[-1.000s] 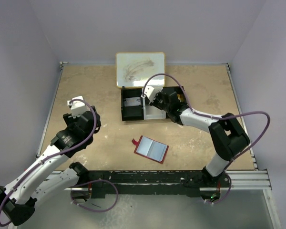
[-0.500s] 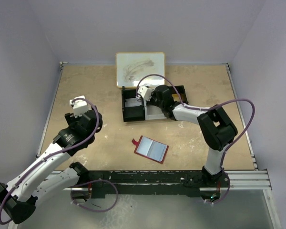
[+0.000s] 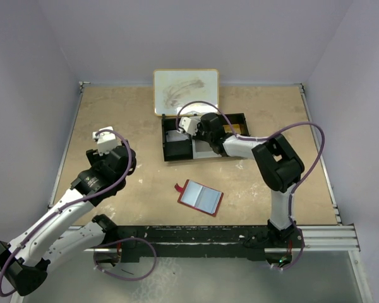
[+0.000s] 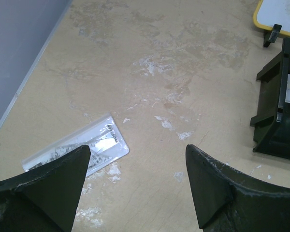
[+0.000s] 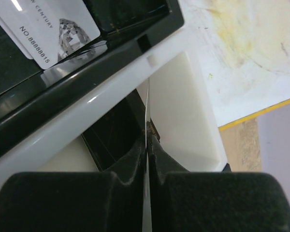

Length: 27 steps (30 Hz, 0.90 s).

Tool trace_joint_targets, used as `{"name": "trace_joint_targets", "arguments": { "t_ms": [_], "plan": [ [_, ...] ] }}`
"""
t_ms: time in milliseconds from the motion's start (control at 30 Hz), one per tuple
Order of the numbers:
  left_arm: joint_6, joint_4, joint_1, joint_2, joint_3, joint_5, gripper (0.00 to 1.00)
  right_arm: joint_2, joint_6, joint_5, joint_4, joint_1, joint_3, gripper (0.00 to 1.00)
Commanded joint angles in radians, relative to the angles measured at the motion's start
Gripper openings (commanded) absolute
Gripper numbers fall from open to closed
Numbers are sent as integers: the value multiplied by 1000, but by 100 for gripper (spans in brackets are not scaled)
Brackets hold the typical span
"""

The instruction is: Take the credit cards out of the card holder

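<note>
The red card holder point(image 3: 201, 197) lies open on the table in front of the arms, its grey-blue sleeves facing up. My right gripper point(image 5: 148, 137) is shut on a thin white credit card point(image 5: 147, 111), seen edge-on, and hangs over the white middle compartment point(image 5: 183, 111) of the black tray point(image 3: 177, 150). Another white card point(image 5: 53, 34) lies in the tray's left black compartment. Off to the left my left gripper point(image 4: 137, 150) stands open above the bare table with nothing between its fingers. A clear plastic packet lies flat on the table just under its left finger.
A yellow-rimmed whiteboard point(image 3: 186, 91) lies behind the tray at the back of the table. The tray's black corner point(image 4: 275, 121) shows to the right of my left gripper. Metal rails edge the table on both sides, and the lavender walls stand close around it.
My right gripper has moved left along the tray with the card in it, and its elbow has folded in. The left arm has hardly moved.
</note>
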Motion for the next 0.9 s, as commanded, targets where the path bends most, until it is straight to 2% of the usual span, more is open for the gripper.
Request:
{"name": "trace_joint_targets", "arguments": {
  "t_ms": [0, 100, 300, 433, 667, 867],
  "plan": [
    [3, 15, 3, -7, 26, -17, 77, 10, -33, 13, -2, -3, 43, 7],
    [4, 15, 3, -8, 24, -17, 77, 19, -31, 25, -14, -3, 51, 8],
    [4, 15, 3, -8, 22, -17, 77, -11, 8, -20, -24, -3, 44, 18],
    [4, 15, 3, -7, 23, -17, 77, -66, 56, -96, -35, -3, 31, 29],
    [8, 20, 3, -6, 22, -8, 77, -149, 114, -94, 25, -2, -50, 32],
    [9, 22, 3, -7, 22, -4, 77, -200, 296, -90, 93, -3, -118, 31]
  ]
}}
